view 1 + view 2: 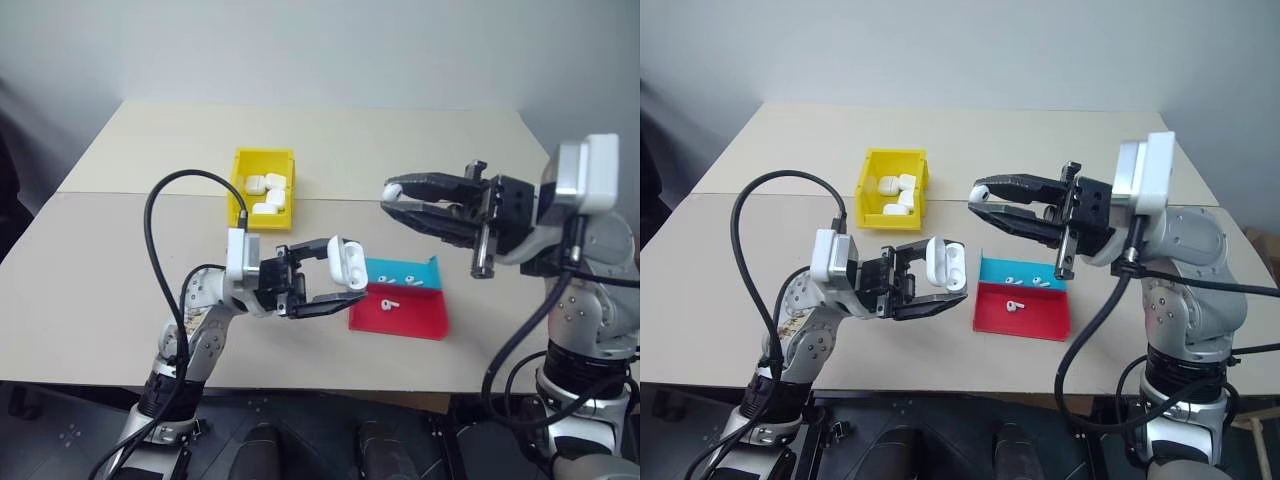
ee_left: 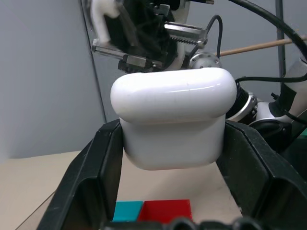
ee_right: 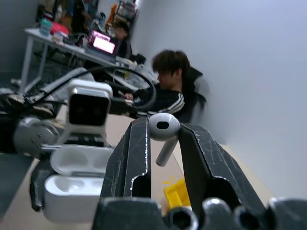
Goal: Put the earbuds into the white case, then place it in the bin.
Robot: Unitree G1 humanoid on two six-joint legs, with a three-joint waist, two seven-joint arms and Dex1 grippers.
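glossy white case [image 1: 946, 264], lid open, empty wells

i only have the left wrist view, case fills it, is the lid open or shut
Observer: Open. In the head view the white case sits in the left gripper with its lid up.
Operator: right arm got an earbud
Observer: Yes, the right gripper is shut on an earbud, held above the table.
Operator: any earbuds left on the trays
Observer: One lies on the red tray, a few more on the blue tray.
Operator: bin empty
Observer: No, the yellow bin already holds several white cases.
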